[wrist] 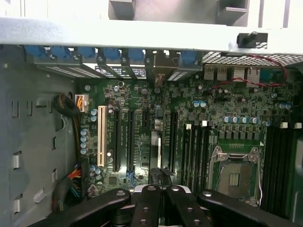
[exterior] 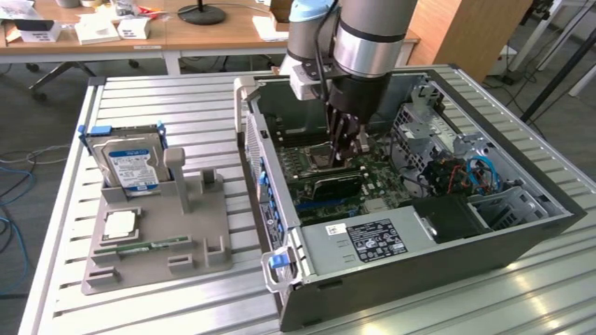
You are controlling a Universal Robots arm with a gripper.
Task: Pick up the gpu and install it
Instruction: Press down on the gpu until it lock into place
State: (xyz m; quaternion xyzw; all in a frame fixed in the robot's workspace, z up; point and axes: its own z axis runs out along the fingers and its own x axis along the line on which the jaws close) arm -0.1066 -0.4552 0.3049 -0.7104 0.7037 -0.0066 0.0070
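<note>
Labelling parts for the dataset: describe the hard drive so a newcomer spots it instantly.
On the slatted metal table, at the exterior view's left of the open computer case, sits a grey parts holder. The hard drive stands upright at its far end: silver with a blue-and-white label, while the square processor chip and green memory stick lie flat.

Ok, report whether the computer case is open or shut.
Open. The computer case lies on its side with no side panel, its motherboard exposed, and the tool reaches inside.
</note>
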